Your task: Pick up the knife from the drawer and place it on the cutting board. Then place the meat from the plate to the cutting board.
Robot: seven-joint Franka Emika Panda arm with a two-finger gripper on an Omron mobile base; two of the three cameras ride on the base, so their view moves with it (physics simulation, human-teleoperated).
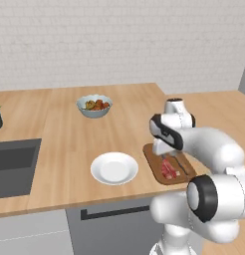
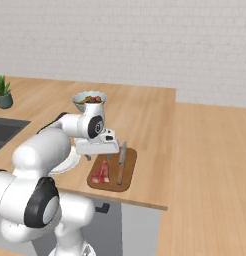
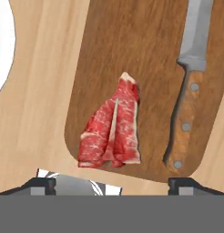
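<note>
1. Hand view: the gripper (image 3: 112, 184) stands wide open and empty, its two dark tips at the bottom edge; the meat (image 3: 113, 125) lies just above them at centre frame, resting on the cutting board (image 3: 132, 41); its long axis runs bottom to top, narrowing upward.
2. At right of the frame the knife (image 3: 186, 86) lies on the same board, parallel to the meat and apart from it; blade toward the top, wooden handle toward the bottom.
3. Left base view: the plate (image 1: 114, 168) sits bare at lower centre, left of the board; the bowl (image 1: 94, 105) at upper centre holds colourful food.
4. Both things appear placed; likely only a retreat upward remains.
</note>
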